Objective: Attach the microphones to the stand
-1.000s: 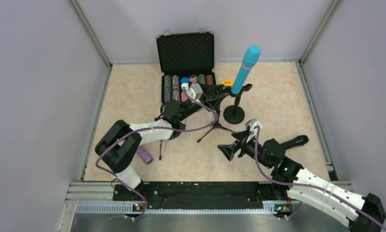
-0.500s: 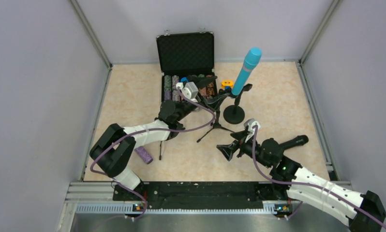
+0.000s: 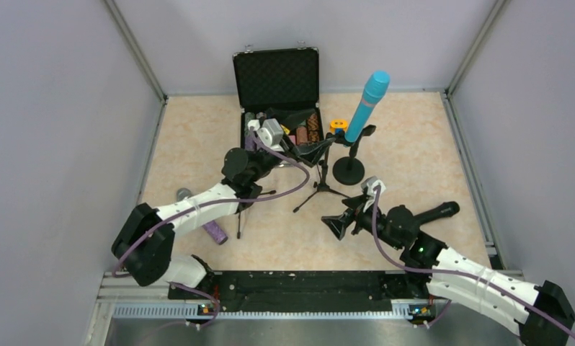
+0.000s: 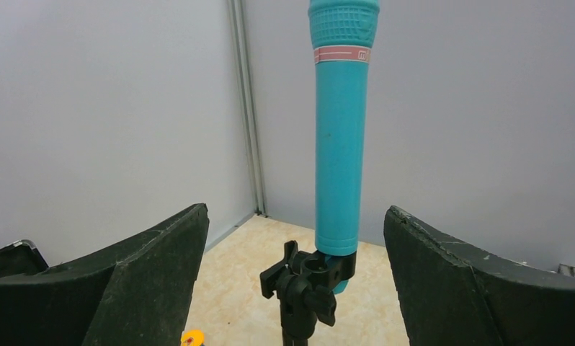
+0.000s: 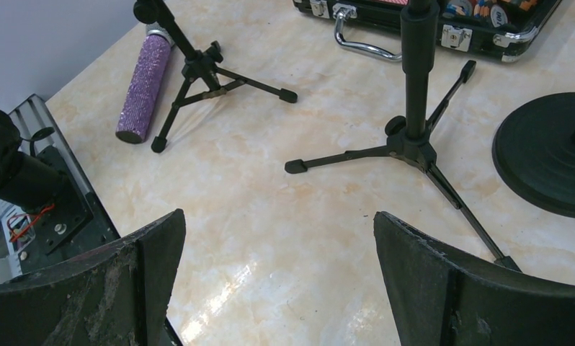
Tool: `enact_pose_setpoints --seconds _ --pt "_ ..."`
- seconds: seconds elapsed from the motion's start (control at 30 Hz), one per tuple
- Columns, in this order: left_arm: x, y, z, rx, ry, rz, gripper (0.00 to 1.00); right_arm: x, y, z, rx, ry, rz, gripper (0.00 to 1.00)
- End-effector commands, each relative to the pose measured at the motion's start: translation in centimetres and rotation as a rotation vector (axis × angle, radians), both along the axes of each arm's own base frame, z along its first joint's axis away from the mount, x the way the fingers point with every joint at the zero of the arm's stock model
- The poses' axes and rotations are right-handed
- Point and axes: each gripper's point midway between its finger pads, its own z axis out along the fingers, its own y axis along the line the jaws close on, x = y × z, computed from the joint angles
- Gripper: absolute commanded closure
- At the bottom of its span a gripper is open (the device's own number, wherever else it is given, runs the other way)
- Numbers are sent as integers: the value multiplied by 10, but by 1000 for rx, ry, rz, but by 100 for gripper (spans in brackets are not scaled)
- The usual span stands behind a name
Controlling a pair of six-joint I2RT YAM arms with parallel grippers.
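One of three: the cyan microphone (image 3: 366, 104) stood clipped in the taller tripod stand (image 3: 349, 171), at 1 o'clock from the table's centre.
Change: the left gripper (image 3: 306, 133) had gone from nearly shut to spread wide and drawn back toward 9 o'clock, holding nothing.
Meaning: probably a release after seating; two microphones remained.
Remaining: the purple microphone (image 3: 214, 232) lay at 8 o'clock; the black microphone (image 3: 437, 211) lay at 4 o'clock.
Right gripper (image 3: 340, 222): wide apart, empty.
Left wrist only: the clip (image 4: 310, 277) closed round the cyan tail.
Right wrist only: the purple microphone lay just beside the small tripod (image 5: 198, 72).
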Motion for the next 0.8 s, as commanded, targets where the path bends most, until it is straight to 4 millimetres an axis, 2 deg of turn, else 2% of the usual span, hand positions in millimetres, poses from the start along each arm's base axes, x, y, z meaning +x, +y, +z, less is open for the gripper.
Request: enact_pose_setpoints --seconds 0.0,0.17,0.23,0.53,0.77 --pt "-17 10 6 35 38 -27 4 6 7 30 69 -36 -1 1" --pt "-26 27 -6 106 128 16 3 4 12 28 56 -21 27 1" --pt "-25 34 -18 139 186 46 3 5 13 28 55 -19 27 1" --pt "-36 86 -54 226 363 226 3 7 21 20 46 20 41 1" --pt "-31 134 -78 354 464 453 3 9 28 15 34 51 52 1"
